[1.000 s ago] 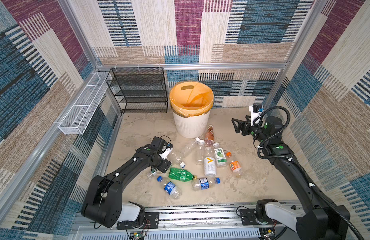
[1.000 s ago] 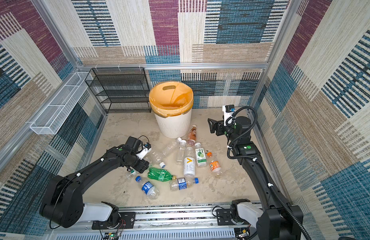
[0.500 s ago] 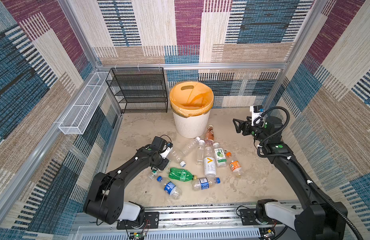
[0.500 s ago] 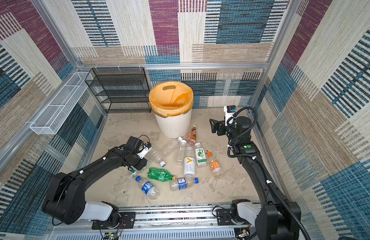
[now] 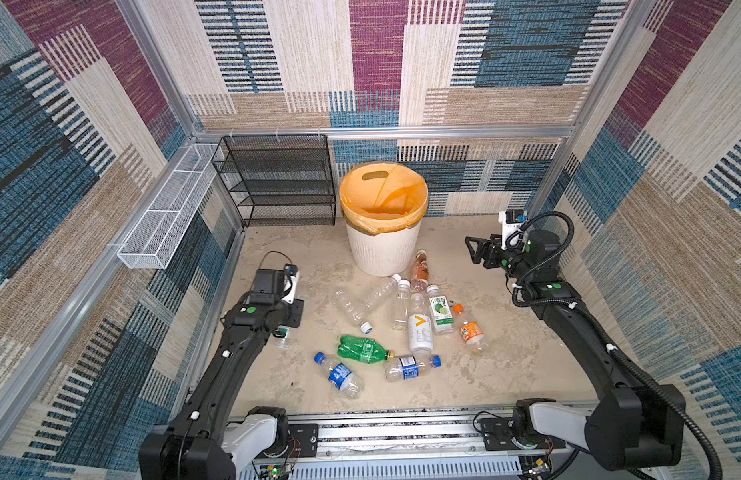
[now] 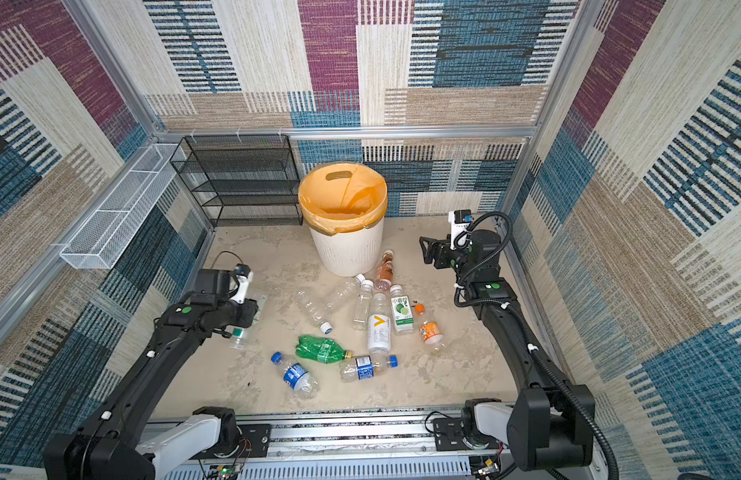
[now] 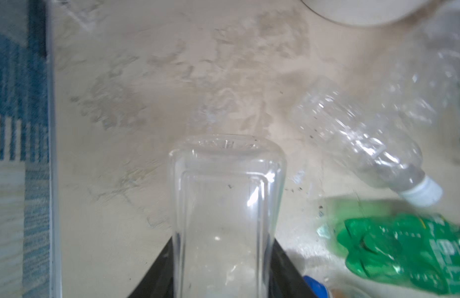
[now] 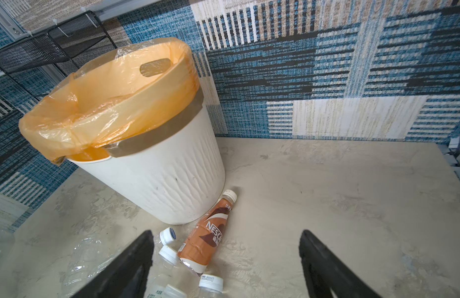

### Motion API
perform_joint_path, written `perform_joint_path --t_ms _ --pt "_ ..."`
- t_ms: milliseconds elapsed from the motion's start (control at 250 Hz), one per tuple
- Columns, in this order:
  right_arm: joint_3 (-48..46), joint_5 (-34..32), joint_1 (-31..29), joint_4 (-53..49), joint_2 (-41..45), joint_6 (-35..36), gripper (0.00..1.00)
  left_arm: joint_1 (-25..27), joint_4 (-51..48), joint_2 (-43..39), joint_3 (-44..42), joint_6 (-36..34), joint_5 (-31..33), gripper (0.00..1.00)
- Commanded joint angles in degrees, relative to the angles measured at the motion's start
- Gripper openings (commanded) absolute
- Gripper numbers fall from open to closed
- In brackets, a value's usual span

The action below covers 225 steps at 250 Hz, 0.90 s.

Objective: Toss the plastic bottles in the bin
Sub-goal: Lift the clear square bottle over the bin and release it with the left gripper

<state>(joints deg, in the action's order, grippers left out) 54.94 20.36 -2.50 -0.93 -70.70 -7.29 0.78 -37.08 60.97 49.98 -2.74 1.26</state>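
My left gripper (image 5: 292,318) is shut on a clear square bottle (image 7: 226,201), which sticks out past the black fingers (image 7: 283,268); its other end (image 6: 238,334) shows below the wrist. Several plastic bottles lie on the floor in front of the bin (image 5: 383,249): a green one (image 5: 362,349), a brown-labelled one (image 8: 211,232) against the bin's foot, a blue-labelled one (image 5: 339,374), and a clear one (image 7: 360,144). My right gripper (image 5: 470,251) hangs open in the air to the right of the bin (image 8: 156,185), empty.
A black mesh rack (image 5: 277,183) stands at the back left beside the bin. A white wire basket (image 5: 165,212) hangs on the left wall. Patterned walls close in three sides, and a metal rail (image 5: 381,436) runs along the front.
My left gripper has shut on the clear bottle and drawn back to the left, away from the pile. The right gripper has shifted only slightly and stays open.
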Motion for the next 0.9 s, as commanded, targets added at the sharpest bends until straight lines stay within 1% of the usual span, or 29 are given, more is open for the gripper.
perform_joint_path --t_ms 0,72,156,220,272,312,372,440,492,508,540,560,596,612,636,668,700,732,764,808,896 --pt "0.92 2.07 0.04 1.57 -0.82 -2.0 0.88 -6.34 3.14 -0.12 -1.41 13.13 -9.63 0.49" --pt "0.79 2.32 0.04 1.22 -1.53 -2.4 0.87 -9.82 5.29 1.45 -2.52 18.21 -15.72 0.49" --pt "0.42 2.5 0.04 0.78 -2.09 -2.92 0.87 -11.15 7.78 2.75 -2.17 22.76 -21.83 0.48" --pt "-0.05 2.71 0.04 0.67 -2.06 -3.48 0.87 -10.89 10.52 2.66 1.05 25.86 -26.14 0.48" --pt "-0.27 3.02 0.04 0.58 -2.04 -3.88 0.87 -10.43 12.49 3.02 6.87 28.2 -28.74 0.48" --pt "-0.24 3.34 0.04 0.58 -2.06 -4.28 0.86 -9.64 12.99 4.41 14.06 29.15 -29.71 0.48" --pt "-0.61 3.71 0.03 0.97 -1.75 -4.97 0.86 -7.59 13.56 8.79 27.88 30.92 -31.04 0.48" --pt "-1.29 4.06 0.04 2.18 -1.77 -6.03 0.86 -2.87 15.67 16.28 44.91 33.67 -31.04 0.49" --pt "-1.65 4.83 0.0 3.18 -2.16 -7.02 0.86 1.53 17.9 23.67 57.93 34.88 -31.85 0.57" --pt "-1.67 5.15 0.03 3.43 -2.31 -7.33 0.86 2.85 17.67 26.25 62.28 34.82 -31.78 0.6" --pt "-1.72 5.89 0.0 3.79 -2.63 -8.02 0.86 4.75 15.92 31.63 70.76 35.41 -31.54 0.62" --pt "-1.83 6.19 -0.04 4.12 -2.75 -8.37 0.86 5.48 15.35 34.9 75.71 36.34 -31.93 0.64" --pt "-2.09 6.81 -0.05 4.78 -2.78 -9.23 0.87 6.43 14.65 40.31 83.6 37.89 -33.07 0.71" --pt "-2.29 7.12 -0.05 4.89 -2.72 -9.48 0.87 6.74 14.0 42.47 86.74 38.39 -33.1 0.78" --pt "-2.48 7.48 -0.05 5.1 -2.48 -9.81 0.88 6.87 12.35 45.44 90.89 39.53 -32.58 0.83" --pt "-2.66 7.82 -0.05 5.22 -2.14 -9.96 0.88 6.87 10.81 48.33 94.73 40.76 -32.69 0.85" --pt "-2.81 7.75 -0.05 4.79 -1.68 -9.83 0.88 6.95 10.3 49.92 96.43 41.04 -32.93 0.86" --pt "-2.81 7.58 -0.05 4.2 -1.13 -9.38 0.88 6.96 10.62 50.3 96.19 41.41 -32.99 0.9" --pt "-2.9 7.16 -0.05 3.55 -0.57 -8.87 0.89 7.05 11.61 49.64 94.56 41.52 -33.0 0.95" --pt "-2.88 6.5 -0.05 2.53 0.05 -8.15 0.89 7.05 13.88 47.46 90.83 40.59 -32.89 1.0" --pt "-2.56 5.79 -0.05 0.96 0.66 -7.21 0.89 6.66 13.79 41.34 82.85 35.48 -27.45 0.99"
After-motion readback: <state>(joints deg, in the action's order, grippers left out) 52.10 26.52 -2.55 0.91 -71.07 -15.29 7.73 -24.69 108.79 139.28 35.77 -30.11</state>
